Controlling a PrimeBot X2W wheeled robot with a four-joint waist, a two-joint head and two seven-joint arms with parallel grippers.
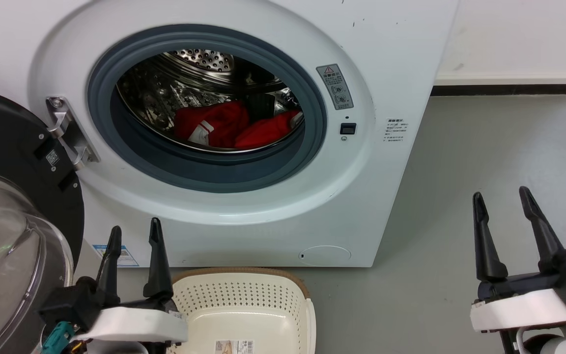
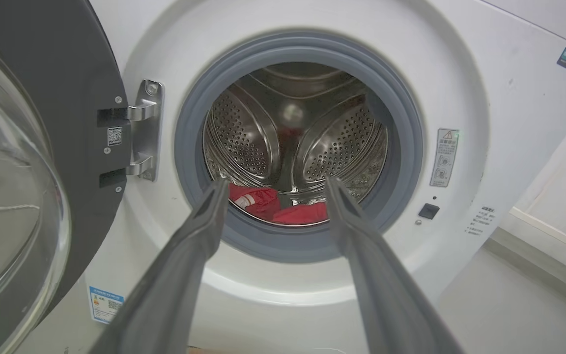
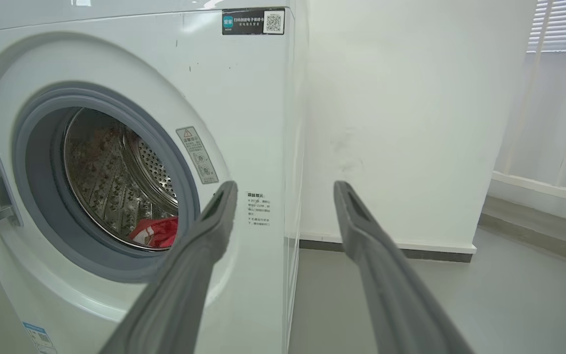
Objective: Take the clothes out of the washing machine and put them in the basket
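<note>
risk item: clothes (image 1: pixel 229 129) low in drum (image 1: pixel 204 59) behind seal (image 1: pixel 214 172); left pincer (image 1: pixel 134 226) and right pincer (image 1: pixel 500 192) wide, empty, outside; you may snag the seal or drop fabric short of the basket (image 1: pixel 243 271).

The clothes (image 1: pixel 224 129) lie inside the washing machine (image 1: pixel 386 73) at twelve o'clock. The basket (image 1: pixel 243 300) sits before it, at six.

**Bare, pale, evenly lit**

Laid with a smooth grey floor (image 1: pixel 484 162), backed by a plain white wall (image 3: pixel 401 123), trimmed at the foot with a dark skirting strip (image 1: pixel 504 90); screened to one side by white slatted blinds (image 3: pixel 563 24).
</note>
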